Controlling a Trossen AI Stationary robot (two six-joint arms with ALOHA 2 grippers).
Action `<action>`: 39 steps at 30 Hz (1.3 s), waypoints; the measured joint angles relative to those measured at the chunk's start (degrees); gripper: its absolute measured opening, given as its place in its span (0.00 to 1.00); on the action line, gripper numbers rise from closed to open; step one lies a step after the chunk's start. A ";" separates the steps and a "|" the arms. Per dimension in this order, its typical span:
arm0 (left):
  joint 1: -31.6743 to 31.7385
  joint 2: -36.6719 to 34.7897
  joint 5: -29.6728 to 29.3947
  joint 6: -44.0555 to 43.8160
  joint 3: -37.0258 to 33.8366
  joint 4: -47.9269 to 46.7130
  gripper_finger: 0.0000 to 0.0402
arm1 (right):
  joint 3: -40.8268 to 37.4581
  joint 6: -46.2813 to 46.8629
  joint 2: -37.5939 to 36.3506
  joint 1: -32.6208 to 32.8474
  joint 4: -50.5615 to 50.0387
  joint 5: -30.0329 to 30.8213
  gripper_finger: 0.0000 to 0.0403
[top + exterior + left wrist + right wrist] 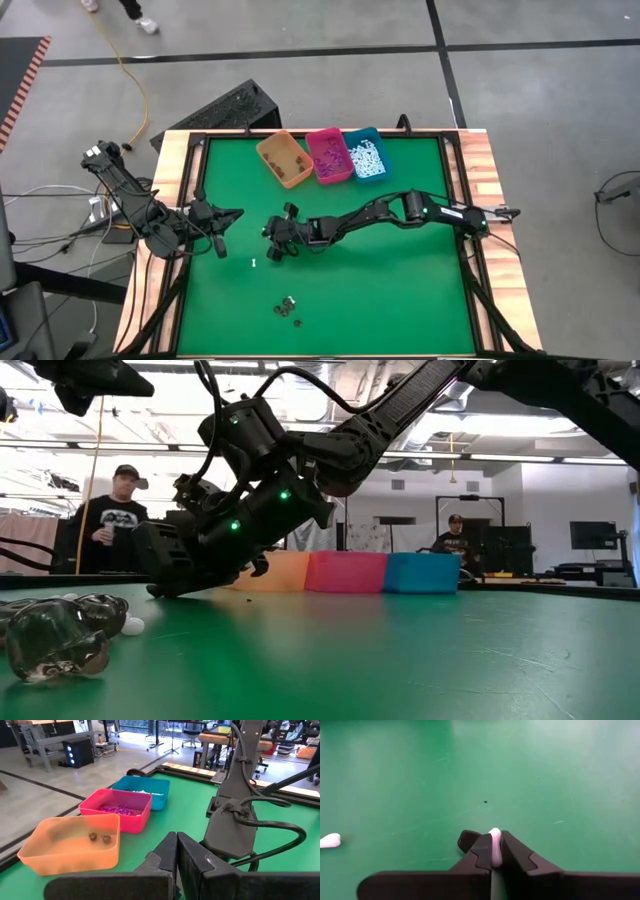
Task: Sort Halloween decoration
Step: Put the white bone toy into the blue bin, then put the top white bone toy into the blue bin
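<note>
My right gripper [493, 851] reaches slanting down to the green mat [400, 290] left of the table's middle [272, 248] and is shut on a small white stick [494, 840]. A second white stick [330, 840] lies loose on the mat beside it [254, 263]. A few dark brown-black pieces [288, 308] lie near the front edge and loom large in the low view [55, 635]. My left gripper [176, 851] is shut on nothing and hovers at the table's left side [236, 214]. My right gripper pinches the white stick between its two fingertips, with the stick's rounded end [494, 832] poking out past them. The fingers [165, 588] come slanting down from the table's right side, low at the mat. Whether the stick still rests on the mat I cannot tell.
Three bins stand side by side at the far edge: orange [283, 160] holding dark pieces, pink [329, 155] holding purple bits, teal [366, 155] holding white sticks. Black rails [165, 200] border the mat. People [118, 510] stand in the room behind the table.
</note>
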 joint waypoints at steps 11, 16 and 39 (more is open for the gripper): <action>0.00 -0.02 0.07 0.00 0.00 -0.29 0.00 | -0.49 -2.48 -4.44 -0.10 -2.37 -1.88 0.11; -0.68 -0.02 0.04 0.00 0.00 -0.92 0.00 | -0.41 -5.52 -9.23 -1.06 -2.94 -1.93 0.11; -5.16 -0.03 -3.86 -11.01 0.00 -9.21 0.00 | -40.45 -7.14 -52.69 -19.59 -14.27 8.95 0.11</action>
